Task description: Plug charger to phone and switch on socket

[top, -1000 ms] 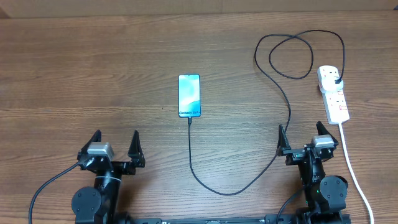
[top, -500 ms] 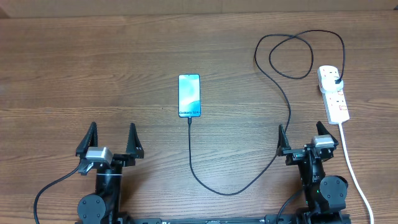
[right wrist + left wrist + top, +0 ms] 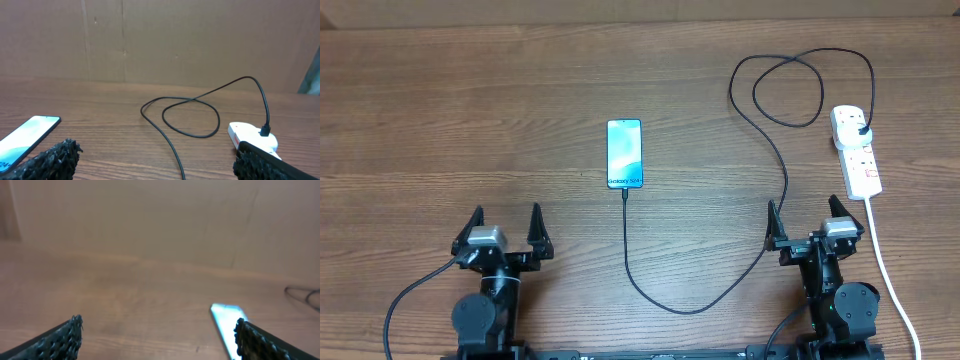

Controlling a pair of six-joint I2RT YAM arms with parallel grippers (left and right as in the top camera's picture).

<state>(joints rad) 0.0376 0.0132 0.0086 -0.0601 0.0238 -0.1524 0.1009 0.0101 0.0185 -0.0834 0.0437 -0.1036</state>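
Change: left gripper point(image 3: 507, 211) has shifted a little to the right along the near edge since the earlier frame; right gripper point(image 3: 802, 202), cable, phone and strip lie as before
Left gripper: near edge of the table point(image 3: 440, 100), left side; its 2 fingers spread wide apart; nothing between them
Right gripper: near edge, right side; jaws equally wide; nothing held; the cable passes just beside its left finger
Charger point(image 3: 624, 235): black cable runs from the phone's near end toward the near edge, curves right, then climbs past the right gripper into 1 loop at the far right
Phone point(image 3: 625, 154): flat at table centre, screen lit blue-teal; small plug tip seated in its near end
Socket point(image 3: 856, 150): far right, lying lengthwise; black plug seated in its far end; switch position cannot be told
White cord point(image 3: 885, 270): leaves the socket's near end toward the near right corner
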